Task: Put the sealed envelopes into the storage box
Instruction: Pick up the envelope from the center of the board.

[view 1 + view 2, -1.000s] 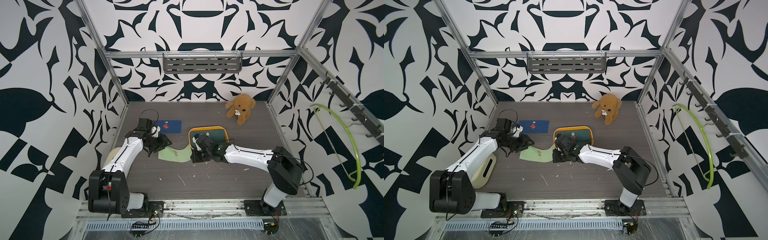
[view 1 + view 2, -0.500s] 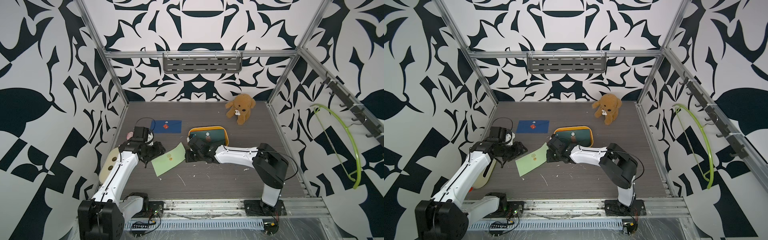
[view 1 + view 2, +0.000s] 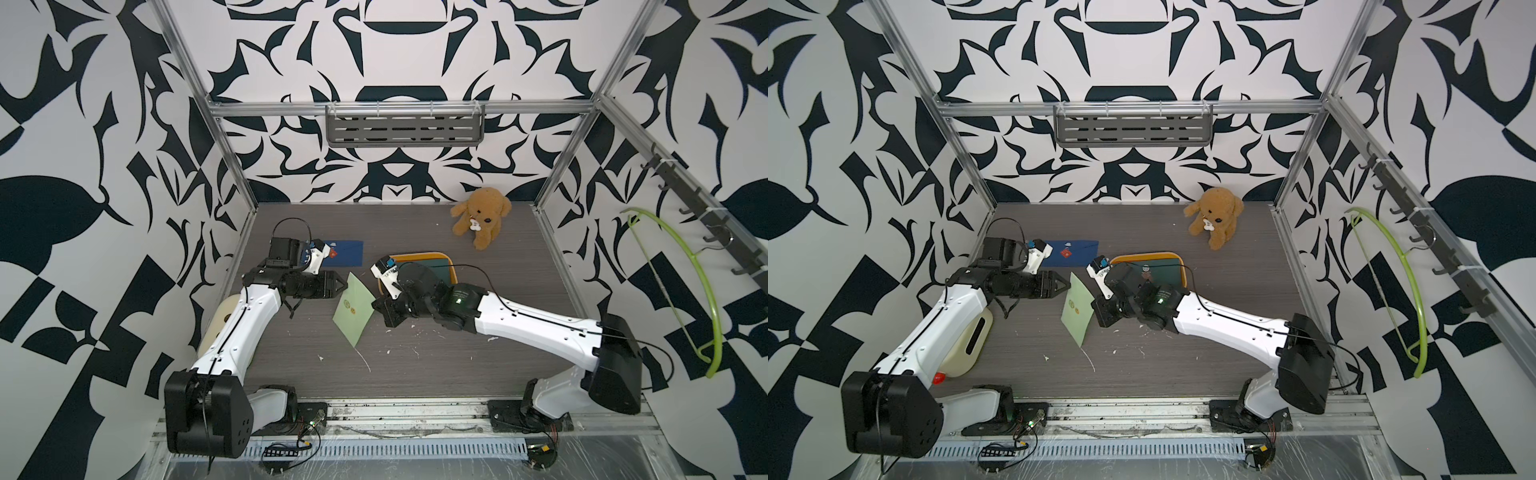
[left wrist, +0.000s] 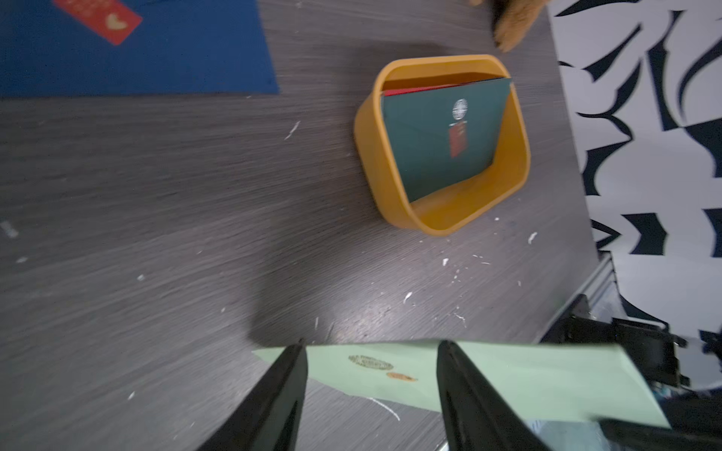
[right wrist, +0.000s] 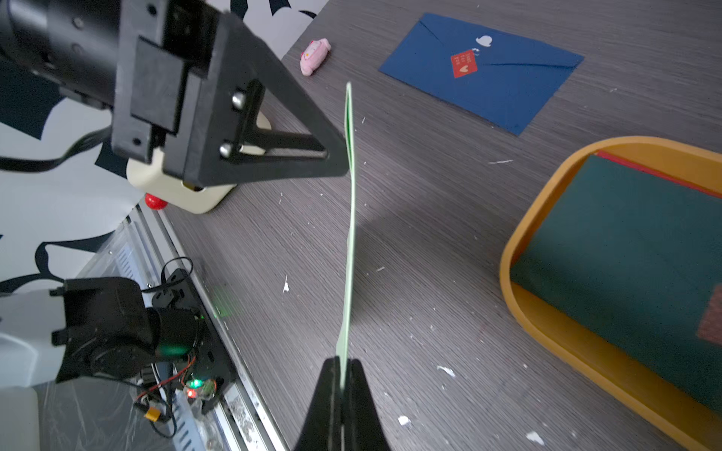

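Here's a robot lab test cell: aluminium frame [image 3: 270, 109], black-and-white patterned walls [image 3: 83, 166], two white arms [image 3: 245, 320] bolted to a metal rail [image 3: 415, 409], loose wires [image 3: 309, 434] out front.

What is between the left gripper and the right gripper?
A flat light green paper envelope, one edge pinched in the right gripper, facing the open left gripper. Seen in both top views.

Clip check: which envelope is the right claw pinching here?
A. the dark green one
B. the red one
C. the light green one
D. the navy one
C: the right wrist view shows the right claw shut on the edge of the light green envelope, while the navy envelope lies flat on the tabletop.
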